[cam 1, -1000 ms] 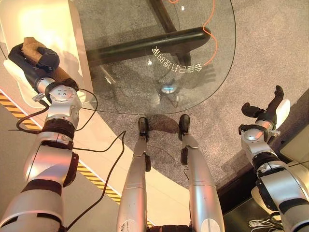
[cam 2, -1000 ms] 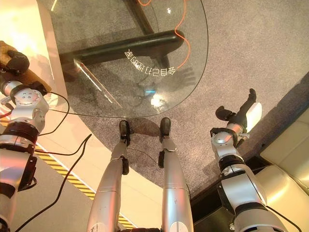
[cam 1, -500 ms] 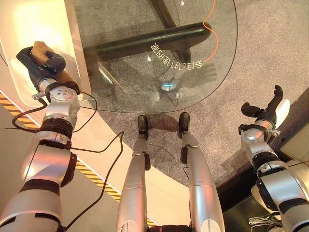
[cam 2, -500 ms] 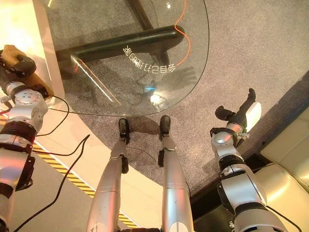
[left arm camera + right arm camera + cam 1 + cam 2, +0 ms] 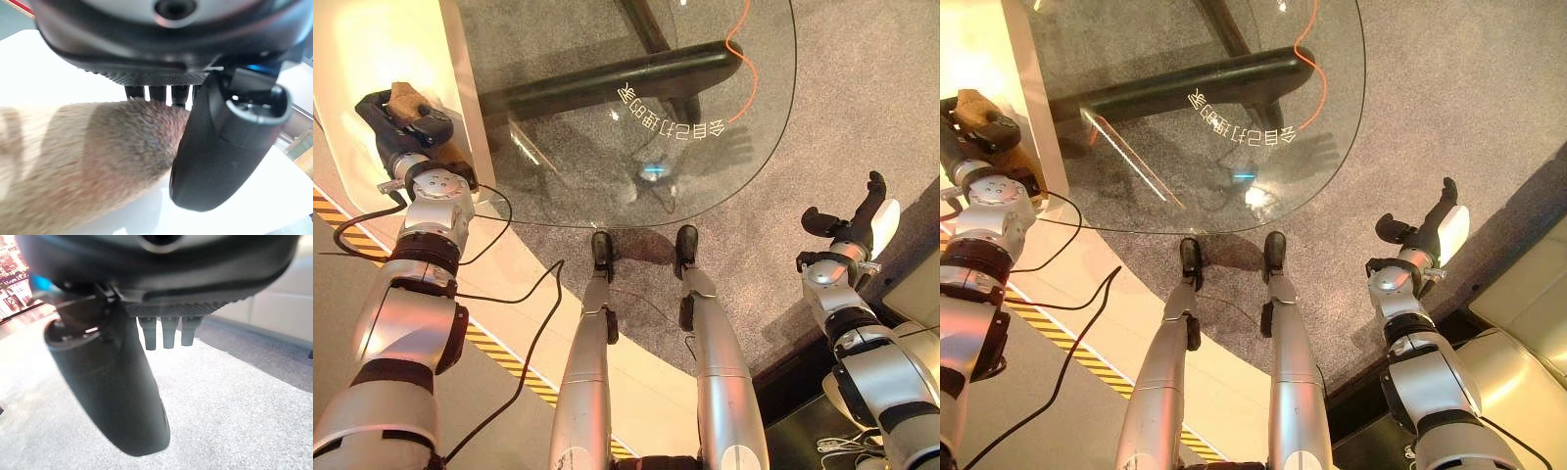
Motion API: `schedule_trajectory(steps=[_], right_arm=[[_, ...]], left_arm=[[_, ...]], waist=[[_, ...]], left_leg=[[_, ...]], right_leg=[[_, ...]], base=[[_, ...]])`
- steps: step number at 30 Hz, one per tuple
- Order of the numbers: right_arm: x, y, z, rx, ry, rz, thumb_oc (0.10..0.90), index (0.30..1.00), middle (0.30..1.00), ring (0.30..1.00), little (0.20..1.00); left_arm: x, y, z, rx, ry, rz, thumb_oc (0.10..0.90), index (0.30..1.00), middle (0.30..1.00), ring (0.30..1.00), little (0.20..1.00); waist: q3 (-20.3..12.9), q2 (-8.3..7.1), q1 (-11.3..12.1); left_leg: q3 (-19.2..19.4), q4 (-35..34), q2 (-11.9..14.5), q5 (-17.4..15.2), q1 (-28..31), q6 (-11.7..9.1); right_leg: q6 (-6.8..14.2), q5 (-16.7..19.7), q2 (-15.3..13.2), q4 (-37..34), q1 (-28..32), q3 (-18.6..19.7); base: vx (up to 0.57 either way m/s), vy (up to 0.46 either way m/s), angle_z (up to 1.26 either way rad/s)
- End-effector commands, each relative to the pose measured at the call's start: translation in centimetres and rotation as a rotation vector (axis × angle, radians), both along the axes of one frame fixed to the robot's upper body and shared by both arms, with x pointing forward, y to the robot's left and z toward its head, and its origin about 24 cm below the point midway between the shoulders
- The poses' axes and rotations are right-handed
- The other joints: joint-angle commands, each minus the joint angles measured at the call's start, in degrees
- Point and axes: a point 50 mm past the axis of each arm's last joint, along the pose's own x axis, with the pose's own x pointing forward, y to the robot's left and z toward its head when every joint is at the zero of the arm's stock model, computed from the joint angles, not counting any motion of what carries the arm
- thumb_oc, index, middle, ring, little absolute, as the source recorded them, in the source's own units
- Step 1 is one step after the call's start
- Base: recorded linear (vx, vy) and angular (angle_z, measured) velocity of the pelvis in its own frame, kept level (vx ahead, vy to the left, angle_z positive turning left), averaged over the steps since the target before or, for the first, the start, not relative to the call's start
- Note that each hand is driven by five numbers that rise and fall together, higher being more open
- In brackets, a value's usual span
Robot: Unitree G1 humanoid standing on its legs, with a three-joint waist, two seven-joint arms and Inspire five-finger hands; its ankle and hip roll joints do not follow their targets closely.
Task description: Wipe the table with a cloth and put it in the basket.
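Grey speckled carpet (image 5: pixel 862 88) spreads under us, and on it stands the round glass bench (image 5: pixel 607 127), clear enough that we see its dark crossbar base (image 5: pixel 607 83) and an orange cable (image 5: pixel 744 59) trailing beneath; pale mirrored lettering (image 5: pixel 671 113) lies across the glass; to our left a white glossy tub stands on the glass, and nearer us a yellow-and-black striped line (image 5: pixel 499 357) crosses the tan floor; at the far right we see cream panels (image 5: pixel 1528 284). Our left hand (image 5: pixel 396 122) is at the white tub on the glass, thumb and fingers clamped on the brown fuzzy cloth (image 5: pixel 83 156), which pokes out past the hand and down toward the wrist. Our right hand (image 5: pixel 852 220) hovers over the carpet well apart from the bench, fingers straight and empty.
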Motion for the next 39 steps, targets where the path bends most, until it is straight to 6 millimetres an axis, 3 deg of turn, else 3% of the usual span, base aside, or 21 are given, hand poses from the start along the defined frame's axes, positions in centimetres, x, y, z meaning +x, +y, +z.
schedule_trajectory(steps=[1, 16, 20, 21, 22, 24, 25, 26, 29, 30, 32, 33, 34, 36, 38, 39], right_arm=[[-0.8, -1.8, 0.7, -0.030, -0.041, -0.059, 0.800, 0.900, 0.900, 0.900, 0.900], [-0.8, -1.7, 0.5, -0.031, -0.033, -0.053, 0.800, 0.900, 0.900, 0.900, 0.900], [-1.2, -1.9, -0.3, -0.030, 0.009, -0.053, 0.800, 0.900, 0.900, 0.900, 0.900], [-2.1, -2.1, -2.2, -0.007, 0.064, -0.065, 0.800, 0.900, 0.900, 0.900, 0.900], [-2.2, -2.1, -2.3, -0.007, 0.068, -0.065, 0.800, 0.900, 0.900, 0.900, 0.900], [-3.8, -2.6, -4.8, 0.020, 0.137, -0.086, 0.800, 0.900, 0.900, 0.900, 0.900], [-3.8, -2.6, -4.8, 0.019, 0.136, -0.085, 0.800, 0.900, 0.900, 0.900, 0.900], [-5.0, -3.1, -6.2, 0.038, 0.181, -0.097, 0.800, 0.900, 0.900, 0.900, 0.900], [-5.0, -3.1, -6.2, 0.037, 0.181, -0.097, 0.800, 0.900, 0.900, 0.900, 0.900], [-8.7, -4.9, -9.7, 0.087, 0.319, -0.095, 0.800, 0.900, 0.900, 0.900, 0.900], [-9.6, -5.3, -10.5, 0.096, 0.357, -0.088, 0.800, 0.900, 0.900, 0.900, 0.900], [-11.7, -6.0, -12.1, 0.137, 0.426, -0.082, 0.800, 0.900, 0.900, 0.900, 0.900], [-11.7, -6.0, -12.1, 0.135, 0.428, -0.081, 0.800, 0.900, 0.900, 0.900, 0.900], [-14.5, -6.5, -14.2, 0.175, 0.539, -0.065, 0.800, 0.900, 0.900, 0.900, 0.900], [-15.4, -6.6, -14.7, 0.186, 0.568, -0.067, 0.800, 0.900, 0.900, 0.900, 0.900], [-17.3, -6.8, -16.0, 0.200, 0.638, -0.074, 0.800, 0.900, 0.900, 0.900, 0.900]], left_arm=[[-2.7, 4.6, 4.9, 0.087, -0.126, 0.173, 0.800, 0.900, 0.900, 0.900, 0.900], [-2.8, 4.5, 4.5, 0.069, -0.138, 0.171, 0.800, 0.900, 0.900, 0.900, 0.900], [-3.1, 4.6, 4.9, 0.078, -0.181, 0.192, 0.800, 0.900, 0.900, 0.900, 0.900], [-4.1, 5.2, 5.0, 0.061, -0.265, 0.236, 0.800, 0.900, 0.900, 0.900, 0.900], [-4.1, 5.3, 5.0, 0.061, -0.269, 0.239, 0.800, 0.900, 0.900, 0.900, 0.900], [-5.5, 6.5, 5.4, 0.070, -0.357, 0.266, 0.800, 0.900, 0.900, 0.900, 0.900], [-5.5, 6.5, 5.4, 0.070, -0.358, 0.266, 0.800, 0.900, 0.900, 0.900, 0.900], [-6.4, 7.3, 5.1, 0.069, -0.389, 0.269, 0.800, 0.900, 0.900, 0.900, 0.900], [-6.4, 7.4, 5.1, 0.068, -0.388, 0.270, 0.800, 0.900, 0.900, 0.900, 0.900], [-8.4, 9.7, 2.0, 0.080, -0.333, 0.270, 0.800, 0.900, 0.900, 0.900, 0.900], [-8.9, 10.3, 1.1, 0.079, -0.300, 0.265, 0.800, 0.900, 0.900, 0.900, 0.900], [-10.0, 11.7, -1.4, 0.042, -0.220, 0.254, 0.800, 0.900, 0.900, 0.900, 0.900], [-10.1, 11.7, -1.5, 0.040, -0.218, 0.255, 0.800, 0.900, 0.900, 0.900, 0.900], [-12.6, 13.7, -6.2, -0.024, -0.071, 0.258, 0.800, 0.900, 0.900, 0.900, 0.900], [-13.4, 14.0, -7.5, -0.035, -0.029, 0.263, 0.800, 0.900, 0.900, 0.900, 0.900], [-15.3, 14.6, -10.8, -0.080, 0.064, 0.265, 0.800, 0.900, 0.900, 0.900, 0.900]], waist=[[-1.7, -0.11, 0.8], [-1.7, -0.26, 1.0], [-1.7, -0.05, 0.9], [-1.7, -0.04, 0.8], [-1.7, -0.03, 0.8], [-1.7, -0.19, 1.1], [-1.7, -0.15, 1.1], [-2.6, -0.14, 1.4], [-2.3, -0.10, 1.4], [-7.9, 0.07, 2.7], [-9.4, 0.06, 3.0], [-12.4, 0.03, 3.5], [-12.3, 0.11, 3.4], [-16.8, -0.04, 3.9], [-17.8, -0.02, 3.7], [-20.5, -0.33, 4.2]], left_leg=[[0.6, 4.6, -2.9, -4.6, -0.3, 1.3], [0.8, 4.1, -3.0, -4.5, 1.5, 1.5], [1.0, 4.0, -3.2, -4.8, 4.0, 1.6], [1.2, 2.7, -3.5, -5.0, 8.3, 1.6], [1.2, 2.5, -3.5, -4.9, 8.7, 1.5], [1.3, -0.2, -3.7, -4.7, 14.9, 1.2], [1.3, -0.5, -3.7, -4.1, 14.9, 1.2], [1.1, -2.4, -3.8, -4.2, 19.2, 1.0], [1.1, -2.7, -3.8, -4.0, 19.7, 1.0], [0.6, -7.4, -4.0, -4.0, 26.9, 0.6], [0.3, -8.7, -4.0, -3.9, 28.5, 0.6], [-0.1, -11.6, -4.1, -4.0, 32.4, 0.6], [-0.2, -11.9, -4.1, -3.9, 32.7, 0.6], [-0.4, -14.7, -4.2, -4.3, 37.9, 0.6], [-0.6, -15.4, -4.2, -4.4, 39.4, 0.6], [-0.9, -16.2, -4.1, -4.7, 41.8, 0.8]], right_leg=[[2.2, -3.5, 2.9, -0.2, 2.3, -0.7], [2.3, -3.0, 3.0, -0.9, 4.1, -1.0], [2.3, -3.2, 3.5, -0.6, 6.0, -0.8], [2.8, -2.9, 3.5, -1.9, 10.0, -0.5], [2.8, -2.8, 3.5, -2.1, 10.3, -0.5], [3.5, -2.4, 2.8, -5.0, 17.0, -1.0], [3.5, -1.8, 2.8, -5.5, 17.0, -1.0], [4.0, -1.6, 2.2, -7.6, 21.3, -1.0], [4.0, -1.5, 2.2, -7.9, 21.8, -1.0], [4.9, -1.3, 0.6, -12.3, 29.6, -0.9], [5.2, -1.1, 0.3, -13.4, 31.4, -0.8], [5.7, -1.3, -0.4, -15.7, 35.5, -0.9], [5.7, -1.2, -0.4, -15.9, 35.9, -1.0], [6.0, -1.5, -0.6, -18.9, 41.6, -1.0], [6.0, -1.4, -0.6, -19.7, 43.2, -1.2], [6.1, -1.6, -0.5, -20.5, 45.8, -1.5]], base=[[0.00, 0.000, 0.00], [0.00, -0.001, 0.00], [-0.03, -0.022, 0.00], [-0.04, -0.051, -0.01], [-0.07, -0.074, -0.02], [-0.04, -0.058, -0.03], [0.02, -0.051, -0.05], [0.01, -0.018, -0.09], [0.06, -0.030, -0.07], [0.17, -0.081, -0.22], [0.17, -0.068, -0.20], [0.12, -0.035, 0.06], [0.21, -0.030, 0.10], [0.17, -0.020, 0.02], [0.13, -0.024, 0.05], [0.20, -0.033, 0.12]])
